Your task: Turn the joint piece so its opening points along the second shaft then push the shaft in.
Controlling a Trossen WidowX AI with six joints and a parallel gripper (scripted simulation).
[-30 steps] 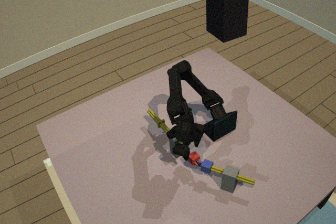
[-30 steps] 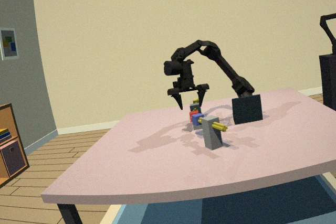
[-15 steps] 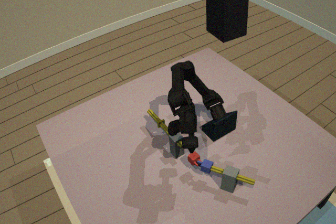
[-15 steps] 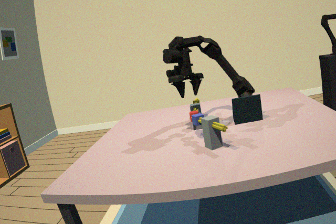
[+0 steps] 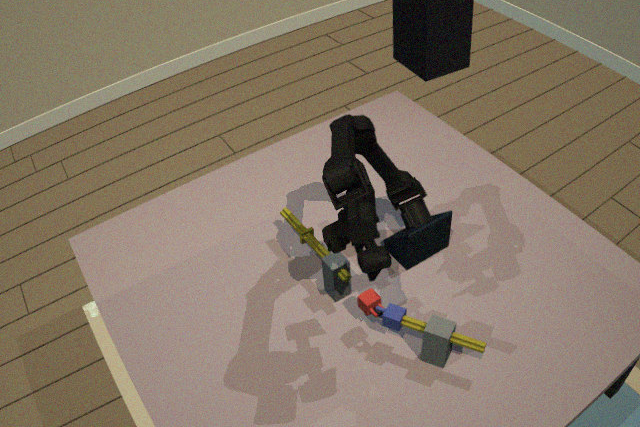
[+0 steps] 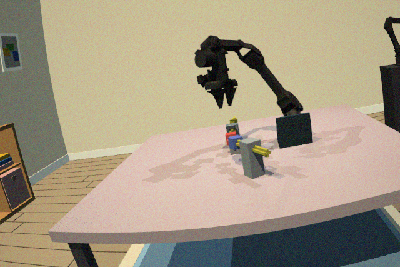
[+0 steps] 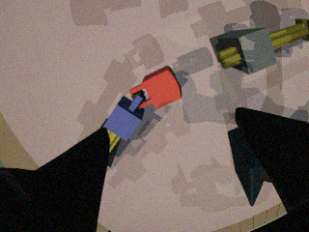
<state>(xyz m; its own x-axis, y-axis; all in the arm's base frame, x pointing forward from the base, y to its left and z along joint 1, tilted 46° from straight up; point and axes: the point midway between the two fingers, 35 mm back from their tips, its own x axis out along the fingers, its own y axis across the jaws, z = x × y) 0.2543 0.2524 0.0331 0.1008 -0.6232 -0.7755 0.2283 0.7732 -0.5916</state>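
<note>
The red square joint piece [image 5: 369, 301] [image 6: 230, 136] [image 7: 158, 87] sits on a blue hinge piece [image 5: 393, 315] [image 6: 235, 141] [image 7: 126, 119] at the end of the fixed yellow shaft [image 5: 467, 342] [image 6: 261, 151], which is held in a grey block [image 5: 438, 340] [image 6: 252, 157]. The second yellow shaft [image 5: 305, 235] [image 7: 293, 33] lies in its own grey block [image 5: 334, 276] [image 6: 232, 127] [image 7: 253, 49], with its tip just past the block, apart from the red piece. My gripper [image 5: 372, 271] [image 6: 225, 104] [image 7: 174, 124] is open and empty. It hangs well above the joint and touches nothing.
The arm's dark base box [image 5: 421, 244] [image 6: 294, 129] stands on the pink table [image 5: 206, 257] [image 6: 161, 199] behind the shafts. A tall black pedestal [image 5: 433, 14] [image 6: 390, 95] stands on the floor at the far right. A wooden shelf [image 6: 9, 173] is at the left.
</note>
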